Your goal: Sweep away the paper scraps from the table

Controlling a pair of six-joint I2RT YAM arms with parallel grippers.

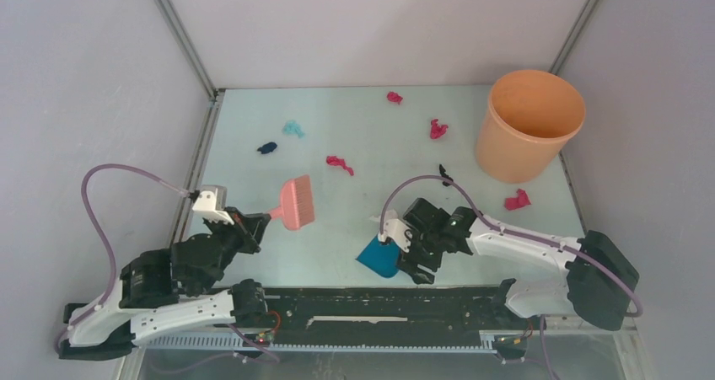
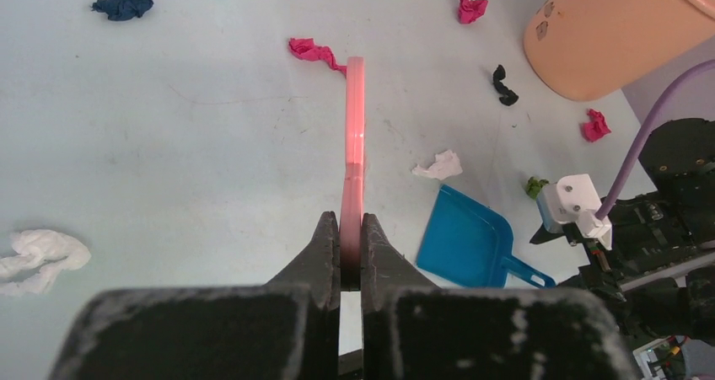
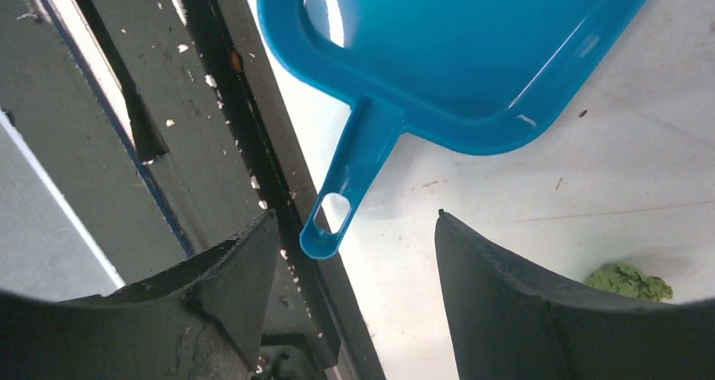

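Four pink, two white paper scraps [image 1: 340, 164], crumpled. Left gripper [image 2: 352, 228] pinches one brush [image 1: 297, 201]; right gripper [image 3: 356, 220] spread wide, one dustpan [image 3: 472, 51].

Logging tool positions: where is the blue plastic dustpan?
Top view: blue plastic dustpan lies at the green table's near edge, mid-width, just left of the open right end effector.

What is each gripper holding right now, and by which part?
The left gripper is shut on the pink brush at its handle end. The right gripper is open, holding nothing; the blue dustpan lies loose by its fingers.
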